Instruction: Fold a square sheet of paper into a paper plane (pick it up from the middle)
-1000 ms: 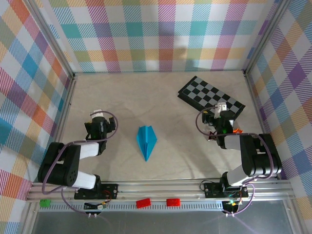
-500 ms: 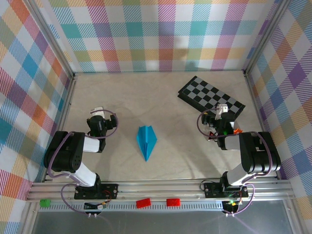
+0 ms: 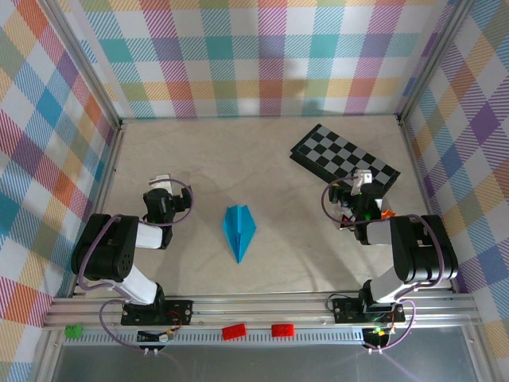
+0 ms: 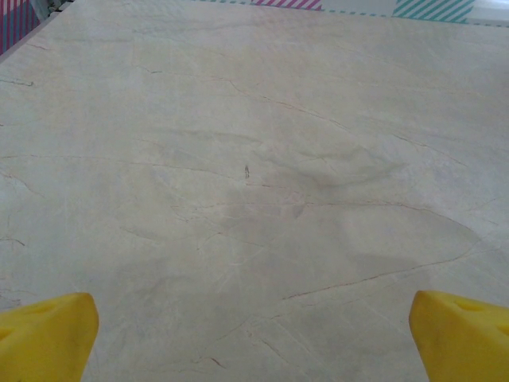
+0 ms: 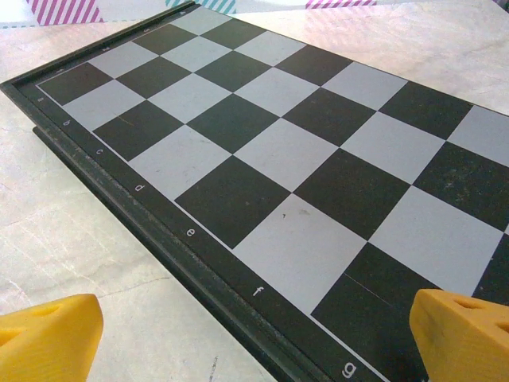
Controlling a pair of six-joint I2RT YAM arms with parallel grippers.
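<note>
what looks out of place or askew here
The board at far right lies askew, turned diagonally, and a small orange piece sits stray close by its near-right corner. The plane lies flat and intact.

Left hand and right hand gape wide.

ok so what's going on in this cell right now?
A cyan-blue paper plane, folded into a narrow pointed dart with a centre crease, lies on the beige table between the two arms, and nothing is touching it. The left gripper is open over bare table to the plane's left. The right gripper is open at the near edge of the black-and-grey checkered board. Neither holds anything, and the folding looks finished.
</note>
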